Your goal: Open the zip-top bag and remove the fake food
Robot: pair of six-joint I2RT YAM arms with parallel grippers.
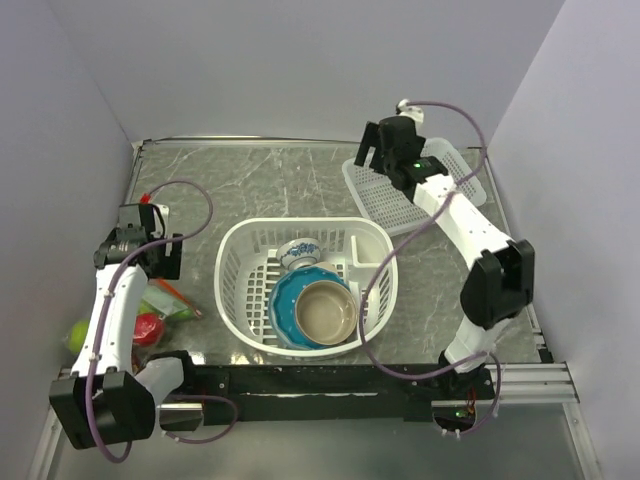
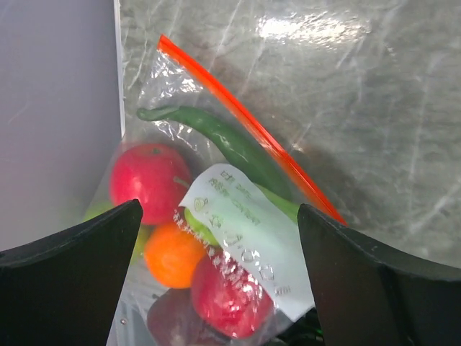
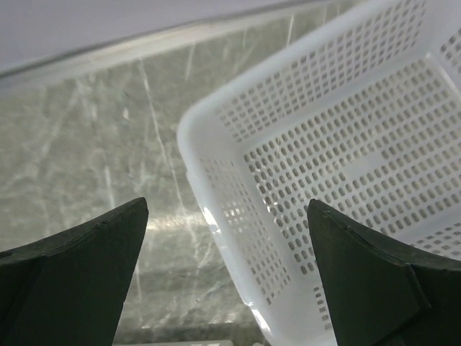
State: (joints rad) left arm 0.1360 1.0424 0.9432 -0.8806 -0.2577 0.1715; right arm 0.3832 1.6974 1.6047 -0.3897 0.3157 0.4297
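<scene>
The zip-top bag (image 2: 216, 187) lies flat on the table by the left wall, its red-orange zip strip (image 2: 245, 122) running diagonally along the upper right edge and shut as far as it shows. The fake food (image 2: 150, 176) is inside it: a red fruit, a long green chili (image 2: 223, 137), an orange piece (image 2: 171, 254), another red fruit (image 2: 230, 295) and a dark maroon piece. My left gripper (image 2: 218, 216) hovers open above the bag (image 1: 165, 300), touching nothing. My right gripper (image 3: 227, 209) stands open and empty over the back-left corner of the white mesh tray (image 3: 346, 144).
A white basket (image 1: 235, 250) sits mid-table holding a blue bowl (image 1: 283, 305), a tan bowl (image 1: 325, 312) and a small patterned bowl (image 1: 298, 253). The mesh tray (image 1: 420, 190) lies at the back right. A grey wall (image 2: 57, 108) stands close to the bag's left side.
</scene>
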